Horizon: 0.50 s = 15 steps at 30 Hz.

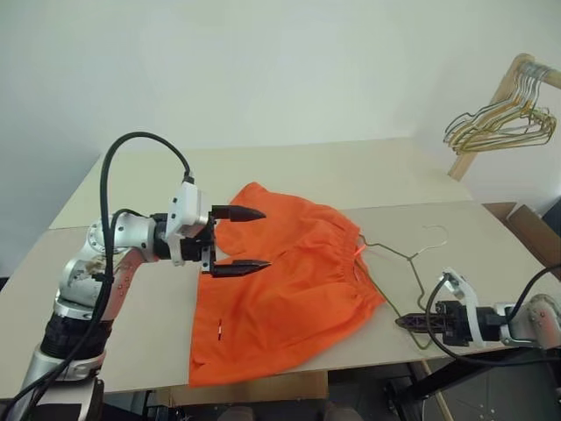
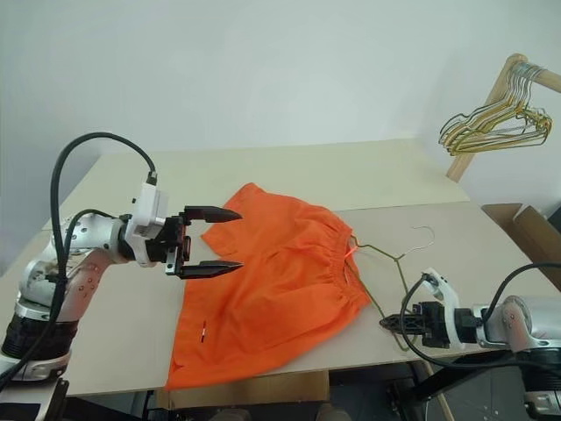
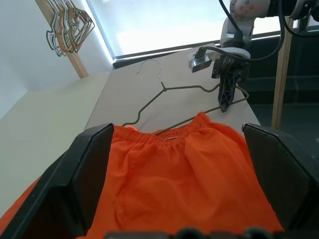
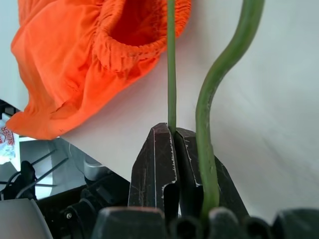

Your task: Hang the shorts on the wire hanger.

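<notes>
Near the worktop's (image 1: pixel 131 351) front right edge, the right end effector (image 4: pixel 174 149) pinches the hanger (image 1: pixel 399 254), as its wrist view confirms. Left end effector (image 1: pixel 237 239) hovers spread over shorts (image 1: pixel 289 289) lying mid-worktop. Pale wall (image 1: pixel 263 70) behind.

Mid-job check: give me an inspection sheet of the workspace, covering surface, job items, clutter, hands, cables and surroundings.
Surface: pale beige table, two boards butted together.
Job's things: orange shorts lie flat; the wire hanger lies on the table with one end tucked under the waistband, hook pointing away from the robot.
Clutter: nothing seen on the table.
Hands: left hand open, hovering over the shorts' edge; right hand shut on the wire hanger at the table's near edge.
Cables: black cable loops over the left arm; another trails by the right wrist.
Surroundings: cluster of hangers on a wooden rail; white wall.
</notes>
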Tool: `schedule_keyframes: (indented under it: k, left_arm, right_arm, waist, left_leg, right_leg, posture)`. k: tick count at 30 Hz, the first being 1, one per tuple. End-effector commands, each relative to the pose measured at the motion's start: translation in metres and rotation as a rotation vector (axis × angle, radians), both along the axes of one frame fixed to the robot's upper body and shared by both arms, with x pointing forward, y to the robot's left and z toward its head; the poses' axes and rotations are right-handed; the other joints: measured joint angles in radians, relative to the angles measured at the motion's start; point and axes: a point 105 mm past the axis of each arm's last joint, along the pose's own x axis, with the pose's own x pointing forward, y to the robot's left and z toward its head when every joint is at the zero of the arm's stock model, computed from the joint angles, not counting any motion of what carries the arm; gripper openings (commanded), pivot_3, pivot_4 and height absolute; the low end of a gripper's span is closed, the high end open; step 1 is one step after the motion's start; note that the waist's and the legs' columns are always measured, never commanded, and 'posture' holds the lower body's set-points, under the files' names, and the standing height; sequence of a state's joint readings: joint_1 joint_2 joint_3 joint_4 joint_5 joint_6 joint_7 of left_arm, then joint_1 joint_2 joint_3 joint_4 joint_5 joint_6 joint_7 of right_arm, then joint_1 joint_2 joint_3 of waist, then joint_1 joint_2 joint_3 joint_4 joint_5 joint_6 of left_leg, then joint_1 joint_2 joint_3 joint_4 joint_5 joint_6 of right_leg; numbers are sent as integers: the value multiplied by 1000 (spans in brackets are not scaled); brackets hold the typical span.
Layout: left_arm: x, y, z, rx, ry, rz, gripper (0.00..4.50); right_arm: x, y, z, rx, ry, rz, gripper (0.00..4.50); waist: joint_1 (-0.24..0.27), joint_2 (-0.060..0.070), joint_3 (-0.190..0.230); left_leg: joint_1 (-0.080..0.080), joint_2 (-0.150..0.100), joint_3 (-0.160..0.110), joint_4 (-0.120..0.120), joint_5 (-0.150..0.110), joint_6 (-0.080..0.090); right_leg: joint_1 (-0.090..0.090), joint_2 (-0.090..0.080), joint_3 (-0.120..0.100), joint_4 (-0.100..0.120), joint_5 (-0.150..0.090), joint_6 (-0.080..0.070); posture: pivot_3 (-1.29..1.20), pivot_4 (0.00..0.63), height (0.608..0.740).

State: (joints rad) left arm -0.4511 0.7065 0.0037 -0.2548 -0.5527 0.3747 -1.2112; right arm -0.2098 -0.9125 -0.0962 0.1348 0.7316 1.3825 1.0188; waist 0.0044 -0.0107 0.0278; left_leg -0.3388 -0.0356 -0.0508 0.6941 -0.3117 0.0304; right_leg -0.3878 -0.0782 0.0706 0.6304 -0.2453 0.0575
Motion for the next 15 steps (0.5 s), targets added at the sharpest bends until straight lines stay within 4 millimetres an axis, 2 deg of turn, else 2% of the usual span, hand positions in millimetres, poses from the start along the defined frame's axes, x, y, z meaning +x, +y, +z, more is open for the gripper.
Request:
schedule_keyframes:
  k: [1,3,10,15]
  left_arm:
    - [-2,3,10,-8,-48,4,4471]
    - [-3,3,11,-8,-49,1,4471]
    - [-6,2,12,-4,-62,2,4471]
    - [-9,6,11,2,-68,21,4471]
  right_arm:
    - [1,8,19,47,-67,82,0]
    - [2,10,17,41,-64,100,0]
    - [33,10,6,-9,-53,34,0]
    - [41,16,11,45,-50,33,0]
  waist:
    - [3,0,0]
    - [6,0,0]
    - [8,0,0]
    - [18,0,0]
  left_leg:
    - [0,0,0,0,0,0]
    - [0,0,0,0,0,0]
    - [0,0,0,0,0,0]
    - [-1,-1,0,0,0,0]
  right_leg:
    - [0,0,0,0,0,0]
    - [0,0,0,0,0,0]
    - [0,0,0,0,0,0]
    - [-2,-1,0,0,0,0]
  posture:
    - [47,0,740]
    - [47,0,740]
    - [89,0,740]
    - [107,0,740]
